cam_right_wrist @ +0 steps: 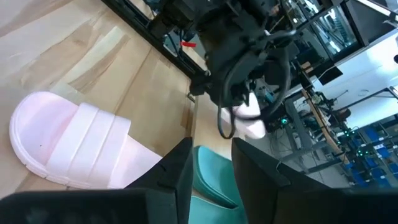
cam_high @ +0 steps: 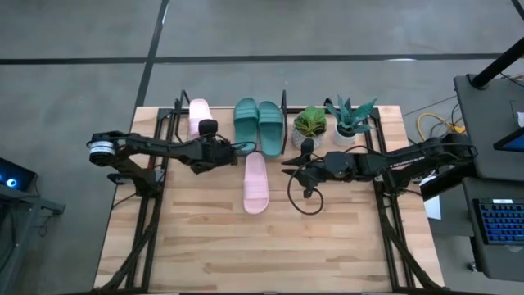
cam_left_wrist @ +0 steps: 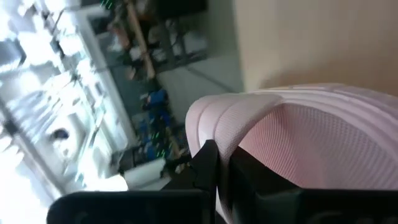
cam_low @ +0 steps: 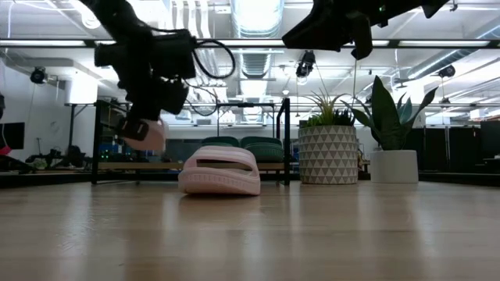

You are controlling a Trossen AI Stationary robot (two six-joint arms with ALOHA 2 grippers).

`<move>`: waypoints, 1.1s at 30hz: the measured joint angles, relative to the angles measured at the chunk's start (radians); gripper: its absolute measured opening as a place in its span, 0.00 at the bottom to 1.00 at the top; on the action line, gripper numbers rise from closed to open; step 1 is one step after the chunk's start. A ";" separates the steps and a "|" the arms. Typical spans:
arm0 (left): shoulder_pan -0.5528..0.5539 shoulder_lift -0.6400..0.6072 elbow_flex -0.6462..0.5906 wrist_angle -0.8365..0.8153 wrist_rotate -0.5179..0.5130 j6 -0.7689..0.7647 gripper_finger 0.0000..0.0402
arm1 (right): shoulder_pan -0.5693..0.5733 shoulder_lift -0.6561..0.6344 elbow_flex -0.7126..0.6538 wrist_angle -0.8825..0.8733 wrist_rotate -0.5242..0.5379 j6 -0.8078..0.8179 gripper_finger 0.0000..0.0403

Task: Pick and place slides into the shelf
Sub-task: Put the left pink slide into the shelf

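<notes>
My left gripper (cam_high: 208, 129) is shut on one pale pink slide (cam_high: 199, 113) over the left end of the shelf (cam_high: 284, 106). In the low view this slide (cam_low: 148, 135) hangs above the shelf's board. Two teal slides (cam_high: 246, 121) (cam_high: 270, 123) lie side by side on the shelf. The other pink slide (cam_high: 255, 182) lies flat on the table in front of the shelf, also seen in the low view (cam_low: 220, 172). My right gripper (cam_high: 289, 168) is open, raised just right of that slide, touching nothing. My left gripper holds the pink slide at its near end, pinched between the two fingers (cam_left_wrist: 210, 167). The ribbed strap (cam_left_wrist: 249, 109) and a fine-textured surface (cam_left_wrist: 311, 149) show right beside them. The slide is lifted clear and hangs tilted below the gripper (cam_low: 144, 129).
Two potted plants (cam_high: 309, 123) (cam_high: 352, 119) stand right of the shelf at the table's far edge. A looped black cable (cam_high: 304, 197) hangs under my right arm. Black frames run along both table sides. Bare wood lies toward the near edge.
</notes>
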 joint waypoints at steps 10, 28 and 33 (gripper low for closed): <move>0.018 -0.147 -0.236 0.498 0.086 0.404 0.00 | -0.003 0.000 0.000 -0.008 -0.001 0.001 0.24; 0.061 -0.145 -0.292 0.456 0.149 0.381 0.02 | -0.005 0.000 0.000 -0.016 -0.001 0.002 0.22; 0.063 -0.146 -0.292 0.457 0.231 0.357 0.14 | -0.005 0.000 0.000 -0.027 -0.002 0.010 0.23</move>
